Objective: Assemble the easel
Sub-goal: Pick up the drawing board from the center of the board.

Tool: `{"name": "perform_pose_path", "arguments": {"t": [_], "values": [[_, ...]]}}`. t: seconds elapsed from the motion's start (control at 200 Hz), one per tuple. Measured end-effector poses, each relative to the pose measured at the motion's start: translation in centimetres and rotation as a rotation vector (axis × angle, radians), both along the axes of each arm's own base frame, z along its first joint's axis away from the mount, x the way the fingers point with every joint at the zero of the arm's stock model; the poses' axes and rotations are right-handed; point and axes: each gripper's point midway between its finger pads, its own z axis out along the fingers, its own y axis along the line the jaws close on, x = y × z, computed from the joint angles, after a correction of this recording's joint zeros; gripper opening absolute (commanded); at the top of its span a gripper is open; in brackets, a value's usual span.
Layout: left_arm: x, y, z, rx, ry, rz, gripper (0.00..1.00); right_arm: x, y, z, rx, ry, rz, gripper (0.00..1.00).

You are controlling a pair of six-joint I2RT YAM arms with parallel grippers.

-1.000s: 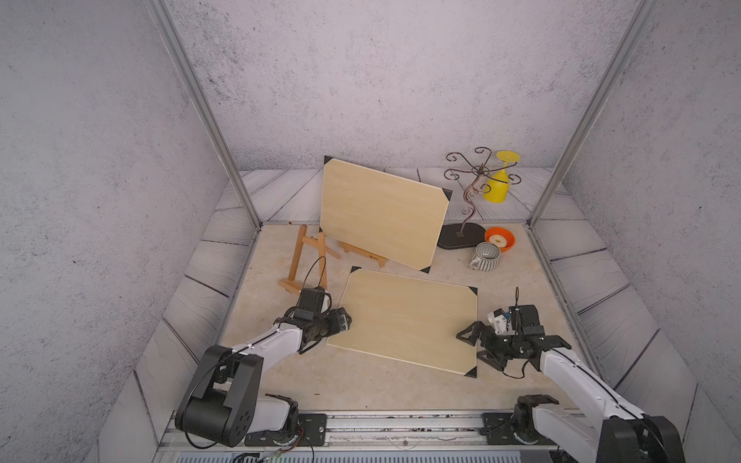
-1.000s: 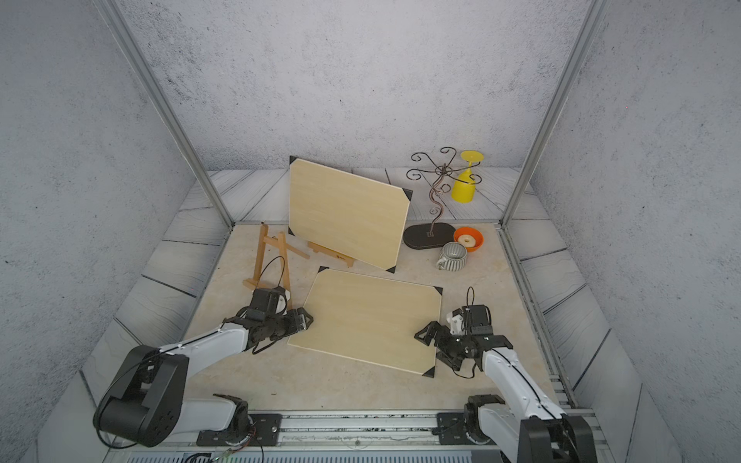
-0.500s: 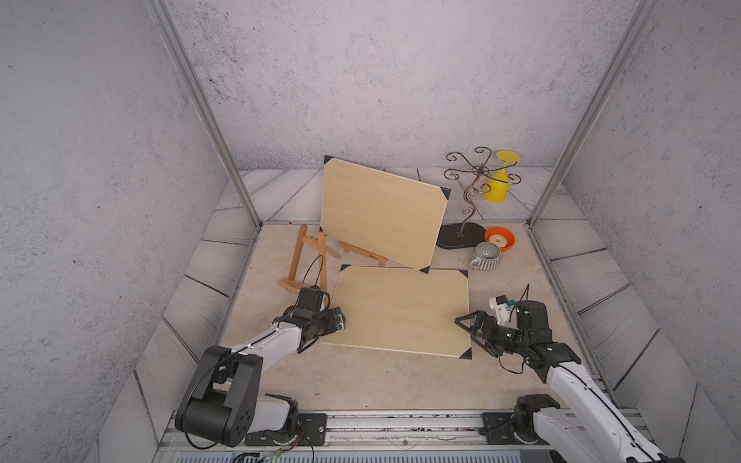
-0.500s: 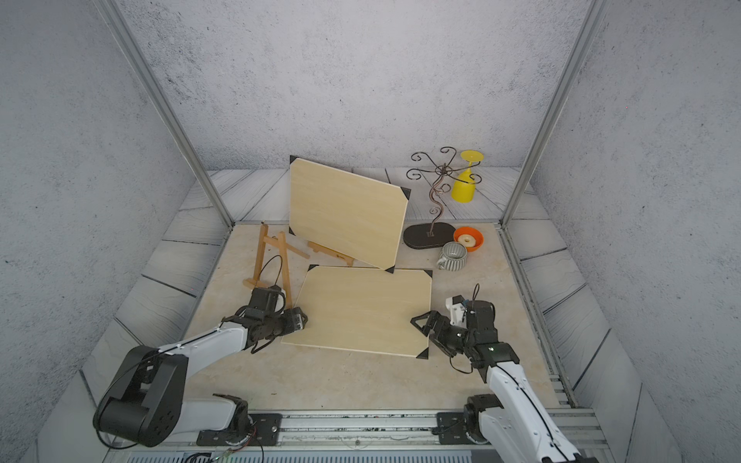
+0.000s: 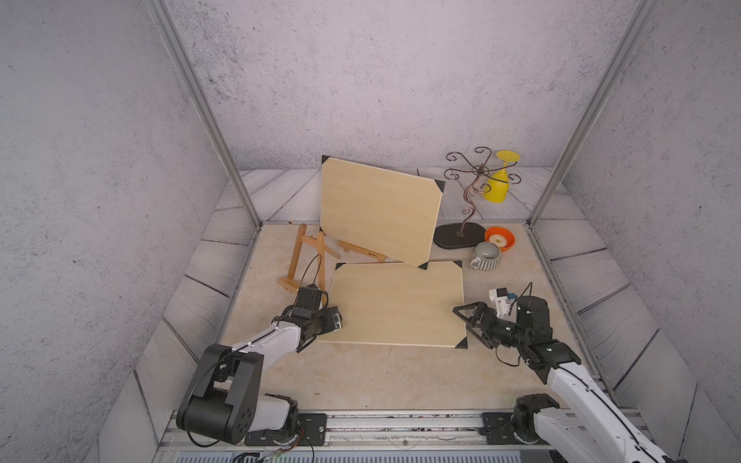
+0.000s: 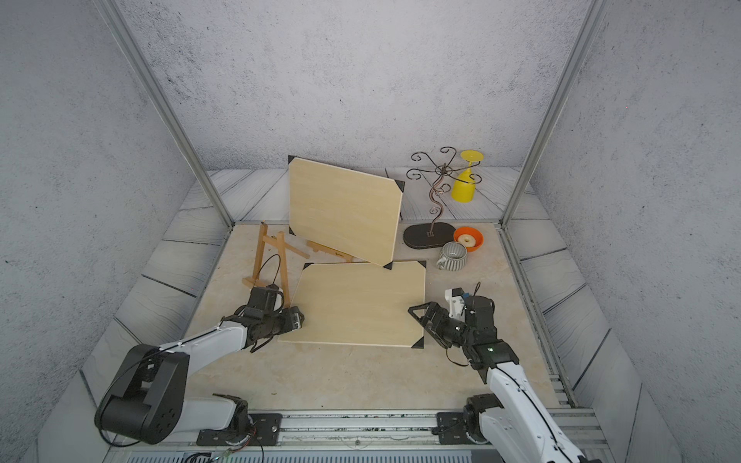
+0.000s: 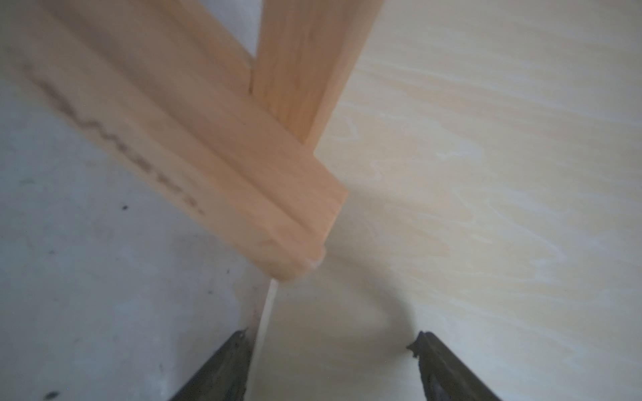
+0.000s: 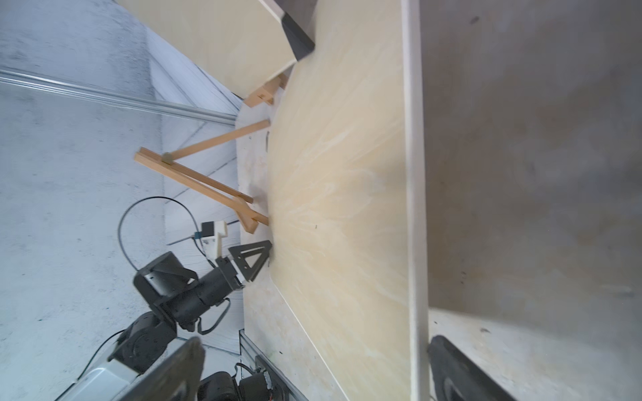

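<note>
Robotics lab test cell: grey backdrop walls (image 5: 381,80), aluminium posts (image 5: 200,108) and a mounting rail (image 5: 401,421) enclosed the marble-print tabletop (image 5: 381,377).

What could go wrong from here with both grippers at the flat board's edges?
The leaning board has its lower corner at the flat board's far edge; lifting may topple it.
The left gripper sits beside the small easel's foot and might knock it.
The open right gripper straddles a thin edge; it could slip.
</note>
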Motion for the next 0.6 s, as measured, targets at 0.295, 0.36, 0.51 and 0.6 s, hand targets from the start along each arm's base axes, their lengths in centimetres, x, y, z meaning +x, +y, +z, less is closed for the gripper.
{"name": "perform_pose_path", "arguments": {"t": [0.295,0.36,0.51,0.6], "values": [[-1.2,-3.2,0.6,-0.139,0.034,-0.096,0.76,-4.6,4.0,2.2,0.097,0.015,0.276,0.99],[-1.3,-3.3,0.5,-0.144,0.036,-0.1,0.77,-4.8,3.8,1.9,0.071,0.037,0.275,0.99],[-1.6,-3.8,0.6,-0.175,0.048,-0.118,0.76,-4.5,2.7,0.5,-0.015,0.091,0.207,0.88],[-1.9,-4.4,0.7,-0.203,0.059,-0.135,0.76,-4.4,1.6,-0.4,-0.083,0.114,0.139,0.83]]}}
